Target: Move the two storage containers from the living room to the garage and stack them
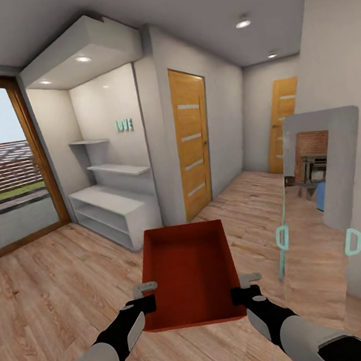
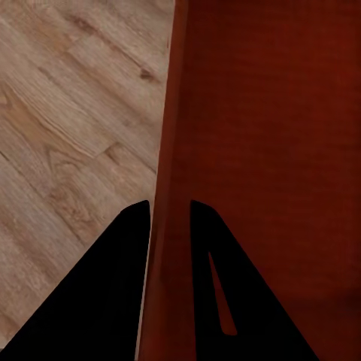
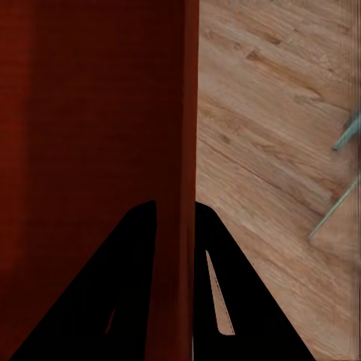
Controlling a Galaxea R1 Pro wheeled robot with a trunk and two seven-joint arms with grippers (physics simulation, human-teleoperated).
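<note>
Gripping one storage container between them, left hand and right hand apparently clamped on opposite side walls.

Teal letters "LOVE" on white alcove wall above shelves; no other legible text.

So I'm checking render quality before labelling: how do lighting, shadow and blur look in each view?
Head view: even, soft light from recessed ceiling spots, slightly soft detail, wide-angle stretch at the edges. Left wrist view: the red-orange open-topped plastic bin is dim and blurred, its wall between black fingers. Right wrist view: the same, with sharper wood plank floor.
</note>
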